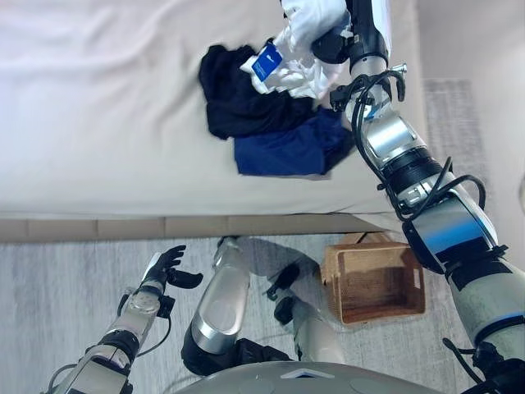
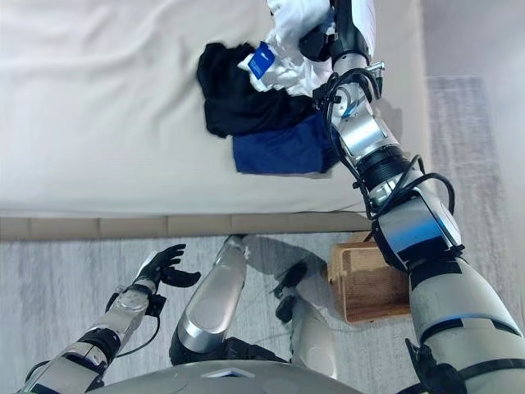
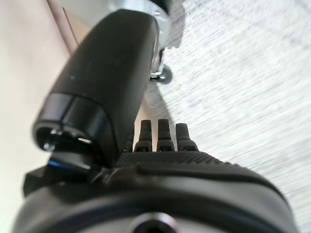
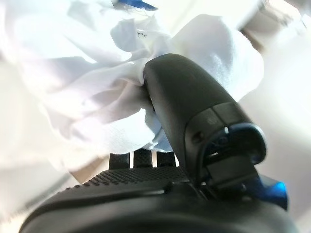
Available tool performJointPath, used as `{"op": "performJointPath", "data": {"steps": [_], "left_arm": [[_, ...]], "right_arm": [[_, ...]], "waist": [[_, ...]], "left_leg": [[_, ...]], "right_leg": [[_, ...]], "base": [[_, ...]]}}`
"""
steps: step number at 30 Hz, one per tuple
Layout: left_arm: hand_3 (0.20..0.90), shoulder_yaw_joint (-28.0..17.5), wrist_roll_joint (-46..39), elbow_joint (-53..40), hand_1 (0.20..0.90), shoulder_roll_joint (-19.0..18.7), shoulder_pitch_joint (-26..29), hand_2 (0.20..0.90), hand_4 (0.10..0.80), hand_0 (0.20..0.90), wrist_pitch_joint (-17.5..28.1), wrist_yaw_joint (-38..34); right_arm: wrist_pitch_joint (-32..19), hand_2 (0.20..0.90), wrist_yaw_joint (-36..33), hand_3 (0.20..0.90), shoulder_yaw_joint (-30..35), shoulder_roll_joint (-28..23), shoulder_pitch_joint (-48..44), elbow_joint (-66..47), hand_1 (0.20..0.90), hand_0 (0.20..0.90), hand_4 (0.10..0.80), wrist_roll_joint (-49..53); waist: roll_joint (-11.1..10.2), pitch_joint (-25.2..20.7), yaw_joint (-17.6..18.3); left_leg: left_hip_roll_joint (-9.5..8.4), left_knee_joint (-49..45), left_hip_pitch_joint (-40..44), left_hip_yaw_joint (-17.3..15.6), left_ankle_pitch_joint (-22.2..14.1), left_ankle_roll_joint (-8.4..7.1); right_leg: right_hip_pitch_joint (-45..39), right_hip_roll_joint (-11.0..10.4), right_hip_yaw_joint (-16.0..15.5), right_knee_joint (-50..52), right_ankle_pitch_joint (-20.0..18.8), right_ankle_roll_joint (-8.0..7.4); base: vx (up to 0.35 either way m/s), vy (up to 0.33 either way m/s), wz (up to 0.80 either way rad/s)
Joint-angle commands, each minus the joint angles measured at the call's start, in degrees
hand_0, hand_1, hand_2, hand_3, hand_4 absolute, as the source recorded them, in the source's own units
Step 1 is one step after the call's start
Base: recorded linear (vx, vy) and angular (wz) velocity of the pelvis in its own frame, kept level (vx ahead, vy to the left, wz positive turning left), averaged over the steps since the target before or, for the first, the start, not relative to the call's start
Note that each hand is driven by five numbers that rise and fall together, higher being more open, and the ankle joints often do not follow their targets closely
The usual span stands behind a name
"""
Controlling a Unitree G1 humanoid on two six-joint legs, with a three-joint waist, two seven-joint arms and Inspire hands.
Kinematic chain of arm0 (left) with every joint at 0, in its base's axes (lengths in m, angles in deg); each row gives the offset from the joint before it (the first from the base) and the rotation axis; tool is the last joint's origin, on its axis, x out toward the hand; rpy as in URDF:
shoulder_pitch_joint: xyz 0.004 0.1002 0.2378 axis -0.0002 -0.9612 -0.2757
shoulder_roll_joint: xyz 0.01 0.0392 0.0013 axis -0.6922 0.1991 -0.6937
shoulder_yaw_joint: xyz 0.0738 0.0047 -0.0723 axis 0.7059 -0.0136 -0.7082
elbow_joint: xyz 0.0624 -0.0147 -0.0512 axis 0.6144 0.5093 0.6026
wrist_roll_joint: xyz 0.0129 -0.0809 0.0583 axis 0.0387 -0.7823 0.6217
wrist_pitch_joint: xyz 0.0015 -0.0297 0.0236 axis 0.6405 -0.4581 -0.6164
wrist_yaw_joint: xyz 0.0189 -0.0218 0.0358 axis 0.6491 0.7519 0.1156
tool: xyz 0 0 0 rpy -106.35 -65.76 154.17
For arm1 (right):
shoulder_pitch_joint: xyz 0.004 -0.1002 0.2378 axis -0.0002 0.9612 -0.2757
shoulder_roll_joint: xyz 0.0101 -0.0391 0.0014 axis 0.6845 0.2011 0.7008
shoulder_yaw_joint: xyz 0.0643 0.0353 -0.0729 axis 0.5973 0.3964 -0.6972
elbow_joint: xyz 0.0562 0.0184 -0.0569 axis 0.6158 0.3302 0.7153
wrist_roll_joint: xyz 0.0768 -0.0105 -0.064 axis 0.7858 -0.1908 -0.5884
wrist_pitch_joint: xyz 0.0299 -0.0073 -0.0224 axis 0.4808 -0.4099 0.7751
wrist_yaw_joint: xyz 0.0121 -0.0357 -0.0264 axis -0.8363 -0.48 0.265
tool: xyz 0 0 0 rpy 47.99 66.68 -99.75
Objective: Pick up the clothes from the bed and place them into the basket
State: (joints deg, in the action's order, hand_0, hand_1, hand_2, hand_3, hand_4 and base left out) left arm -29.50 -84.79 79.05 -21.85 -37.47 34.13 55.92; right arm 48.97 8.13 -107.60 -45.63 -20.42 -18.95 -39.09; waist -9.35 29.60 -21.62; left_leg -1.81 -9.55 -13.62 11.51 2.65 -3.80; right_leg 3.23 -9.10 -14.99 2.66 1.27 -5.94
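A white garment [image 1: 305, 33] with a blue patch hangs from my right hand [image 1: 332, 43] over the far right of the bed [image 1: 98, 123]. In the right wrist view my thumb [image 4: 184, 102] presses into the white cloth [image 4: 87, 92], so the hand is shut on it. A black garment [image 1: 234, 94] and a dark blue garment [image 1: 287, 148] lie on the bed just below it. A wicker basket [image 1: 373, 283] stands on the floor by the bed's edge. My left hand [image 1: 168, 267] hangs low over the floor, fingers relaxed and empty.
The bed's wooden side rail [image 1: 123, 226] runs across the view between the mattress and the grey carpet [image 1: 66, 304]. The basket also shows in the right eye view [image 2: 369, 283], open side up and with nothing in it.
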Motion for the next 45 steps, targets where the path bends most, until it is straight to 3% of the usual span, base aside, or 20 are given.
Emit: {"op": "performJointPath", "data": {"steps": [1, 5, 9, 17, 25, 32, 36, 45], "left_arm": [[0.900, 2.6, 3.1, 2.1, 0.900, 0.2, -1.5, 0.900, 0.800, 0.900, -0.4, 0.8], [0.900, 2.4, 4.6, 1.8, 0.900, 1.1, -0.9, 0.900, 0.800, 0.900, -0.7, 3.3], [0.900, 2.4, 6.4, 3.5, 0.900, 2.8, -1.7, 0.900, 0.800, 0.900, -0.7, 5.2], [0.900, 2.1, 9.0, 8.1, 0.900, 4.9, -5.1, 0.900, 0.800, 0.900, -2.5, 7.0], [0.900, 1.0, 12.0, 10.7, 0.900, 5.1, -7.9, 0.900, 0.800, 0.900, -3.7, 8.5], [0.900, 0.8, 9.6, 8.3, 0.900, 6.0, -6.4, 0.900, 0.800, 0.900, -3.2, 9.2], [0.900, 2.2, 8.8, 6.3, 0.900, 6.1, -4.5, 0.900, 0.800, 0.900, -3.1, 9.7], [0.900, 5.0, 6.8, 5.1, 0.900, 8.4, -3.9, 0.900, 0.800, 0.900, -1.4, 7.4]], "right_arm": [[-0.9, 0.300, -5.5, 0.200, 4.0, -10.8, -0.5, -9.1, 0.300, 0.300, 0.100, -5.0], [1.4, 0.300, -7.0, 0.200, 7.6, -17.3, 2.6, -13.2, 0.300, 0.300, 0.100, -3.9], [1.9, 0.300, -6.7, 0.200, 12.4, -20.4, 6.7, -16.1, 0.300, 0.300, 0.100, -0.8], [0.4, 0.300, -7.4, 0.200, 19.4, -24.7, 13.9, -19.7, 0.300, 0.300, 0.100, 0.9], [1.4, 0.300, -0.4, 0.200, 23.4, -28.6, 20.5, -17.5, 0.300, 0.300, 0.100, 0.6], [2.5, 0.300, 6.7, 0.200, 26.6, -27.3, 29.5, -13.5, 0.300, 0.300, 0.100, 1.5], [4.4, 0.300, 6.6, 0.200, 26.6, -24.9, 33.3, -10.8, 0.300, 0.300, 0.100, 1.5], [3.4, 0.300, 8.9, 0.200, 25.8, -21.1, 36.0, -0.9, 0.300, 0.300, 0.100, 3.1]], "waist": [[2.2, -12.0, 3.8], [3.0, -17.8, 6.2], [3.0, -21.5, 8.8], [3.1, -24.2, 13.4], [4.3, -24.8, 18.2], [5.0, -24.6, 21.6], [5.4, -23.4, 22.7], [7.5, -20.7, 23.0]], "left_leg": [[-0.05, 7.3, 8.5, -2.4, -4.6, 4.13], [-0.03, 13.3, 13.1, -4.1, -2.7, 3.98], [0.28, 13.4, 15.9, -5.9, -3.8, 4.08], [1.55, 11.3, 19.1, -10.4, -6.4, 4.35], [1.97, 11.3, 21.5, -13.6, -7.4, 3.91], [2.88, 12.1, 22.3, -16.2, -7.1, 3.21], [3.97, 11.6, 21.1, -17.0, -6.3, 2.76], [5.39, 10.6, 18.1, -16.3, -4.7, 0.92]], "right_leg": [[-1.6, 1.0, 0.4, 1.1, -2.6, -0.82], [-4.7, 1.5, 0.0, -1.5, -3.3, -1.22], [-5.8, 1.5, 0.9, -1.3, -2.9, -1.15], [-7.8, 2.6, 4.2, -0.6, -1.1, -0.24], [-8.8, 4.1, 8.9, -2.6, -0.8, 1.00], [-9.1, 5.5, 11.8, -4.6, -1.7, 1.58], [-7.6, 5.9, 12.5, -4.2, -1.9, 1.95], [-6.4, 6.6, 11.4, -5.1, -2.2, 2.96]], "base": [[0.193, -0.001, -0.32], [0.128, -0.034, -0.20], [0.084, -0.029, -0.10], [0.021, -0.055, -0.28], [-0.033, -0.038, -0.42], [-0.032, -0.097, -0.28], [-0.087, -0.148, -0.23], [-0.097, -0.075, -0.02]]}}
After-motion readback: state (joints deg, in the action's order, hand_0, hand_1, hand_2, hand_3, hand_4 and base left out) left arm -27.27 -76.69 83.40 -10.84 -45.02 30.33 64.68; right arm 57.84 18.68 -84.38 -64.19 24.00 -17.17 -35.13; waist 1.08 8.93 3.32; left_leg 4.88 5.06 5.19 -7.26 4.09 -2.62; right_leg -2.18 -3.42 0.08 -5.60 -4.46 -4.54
